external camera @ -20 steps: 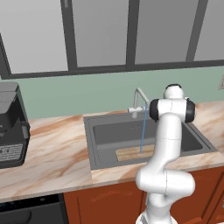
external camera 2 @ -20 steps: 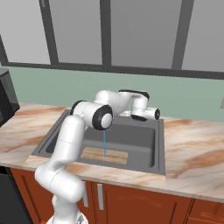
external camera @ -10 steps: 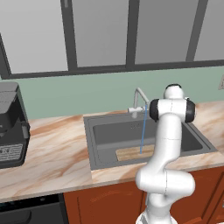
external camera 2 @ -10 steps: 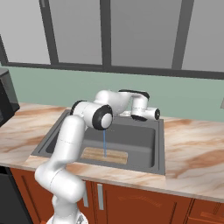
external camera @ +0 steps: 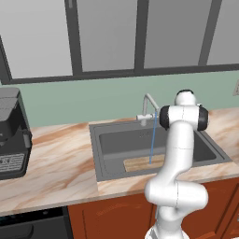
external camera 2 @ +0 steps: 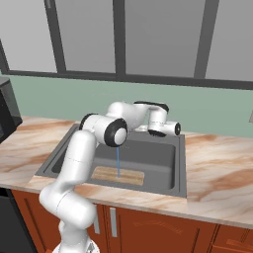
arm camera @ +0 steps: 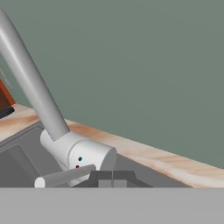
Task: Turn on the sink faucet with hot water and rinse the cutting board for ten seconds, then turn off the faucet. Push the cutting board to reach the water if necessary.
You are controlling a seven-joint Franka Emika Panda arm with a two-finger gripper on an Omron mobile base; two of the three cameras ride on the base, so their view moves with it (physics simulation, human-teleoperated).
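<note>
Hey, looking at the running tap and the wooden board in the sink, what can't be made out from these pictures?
- Light-tan wooden cutting board: right end hidden by the white arm, left base view.
- Grey metal faucet: spout tip cut off by the left edge, hand view.
- Shut gripper: contact with the faucet's lever unclear, hand view.

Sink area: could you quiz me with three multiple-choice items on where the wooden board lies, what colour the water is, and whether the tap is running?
1. Where is the cutting board?
A. on the counter
B. in the sink, at its front
C. leaning on the wall

2. What colour is the water?
A. light blue
B. red
C. green

3. What state is the sink faucet in?
A. removed
B. off
C. running

Key: 1 B, the board lies flat on the basin floor; 2 A, a thin blue line shows; 3 C, the stream falls from the spout onto the board.
</note>
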